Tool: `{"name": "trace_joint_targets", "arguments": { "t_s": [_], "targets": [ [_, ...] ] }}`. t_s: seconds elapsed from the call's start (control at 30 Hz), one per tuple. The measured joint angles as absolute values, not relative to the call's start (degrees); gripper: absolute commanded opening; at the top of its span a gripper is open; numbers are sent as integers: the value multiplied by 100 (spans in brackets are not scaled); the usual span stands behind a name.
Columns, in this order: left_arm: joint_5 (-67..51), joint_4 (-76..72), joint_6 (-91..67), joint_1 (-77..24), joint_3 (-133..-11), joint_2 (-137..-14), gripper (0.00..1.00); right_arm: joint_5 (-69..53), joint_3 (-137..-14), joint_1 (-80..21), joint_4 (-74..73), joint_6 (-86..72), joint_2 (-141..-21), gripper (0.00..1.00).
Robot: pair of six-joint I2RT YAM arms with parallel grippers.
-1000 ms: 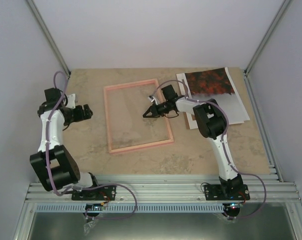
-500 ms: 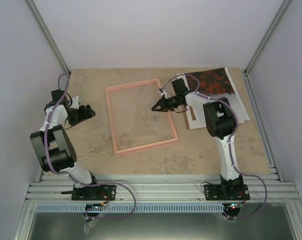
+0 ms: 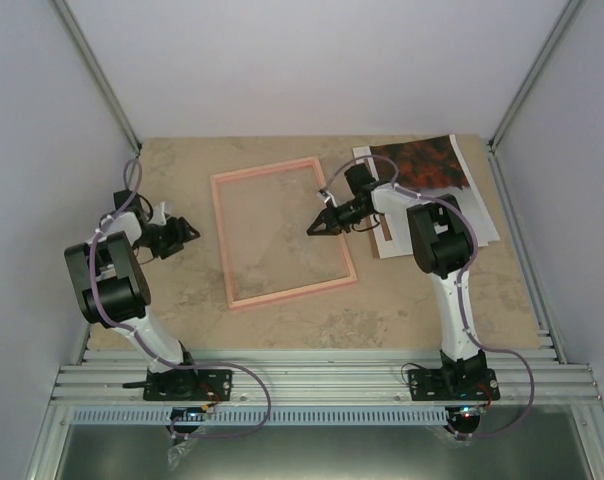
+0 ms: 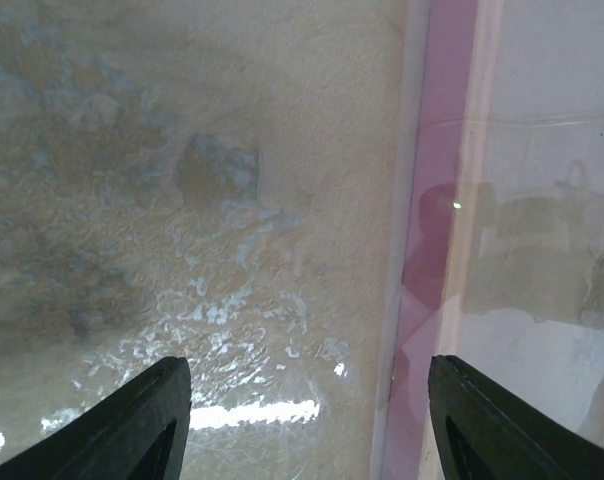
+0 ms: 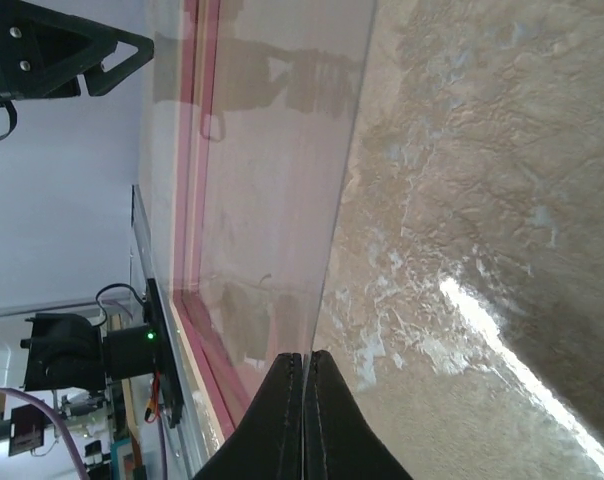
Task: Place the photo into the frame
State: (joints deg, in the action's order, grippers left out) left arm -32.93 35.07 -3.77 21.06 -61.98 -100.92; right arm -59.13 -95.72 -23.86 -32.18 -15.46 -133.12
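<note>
The thin pink frame (image 3: 282,235) lies on the table's middle, with a clear pane inside it. My right gripper (image 3: 317,228) is at the frame's right side. In the right wrist view it (image 5: 304,360) is shut on the thin edge of the clear pane (image 5: 272,170), with the pink frame border (image 5: 197,330) beside it. The photo (image 3: 420,163), dark red-orange, lies at the far right on white sheets. My left gripper (image 3: 187,232) is open and empty just left of the frame. In the left wrist view the frame's left border (image 4: 437,250) runs by its right finger.
White sheets (image 3: 462,215) lie under the photo near the table's right edge. A brown strip (image 3: 386,232) shows beside the right arm. Grey walls and metal posts close in the table on three sides.
The frame slid a little to the right with my right gripper, which then dropped slightly toward me. My left arm folded back and its gripper edged closer to the frame's left side.
</note>
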Motion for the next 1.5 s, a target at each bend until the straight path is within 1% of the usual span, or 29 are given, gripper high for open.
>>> {"name": "trace_joint_targets", "arguments": {
  "t_s": [0.37, 0.77, 1.5],
  "targets": [
    [-3310, 3382, -484, 2106, -6060, -10099, 63, -5708, -9574, -2303, -3527, -1426, -13214, 0],
    [-3288, 3343, -502, 2053, -6165, -10453, 63, -5594, -9441, -2270, -3745, -1243, -12676, 1],
    [-3288, 3253, -587, 1852, -6208, -10508, 63, -5050, -9330, -2119, -3975, -917, -12713, 1]
  ]
}}
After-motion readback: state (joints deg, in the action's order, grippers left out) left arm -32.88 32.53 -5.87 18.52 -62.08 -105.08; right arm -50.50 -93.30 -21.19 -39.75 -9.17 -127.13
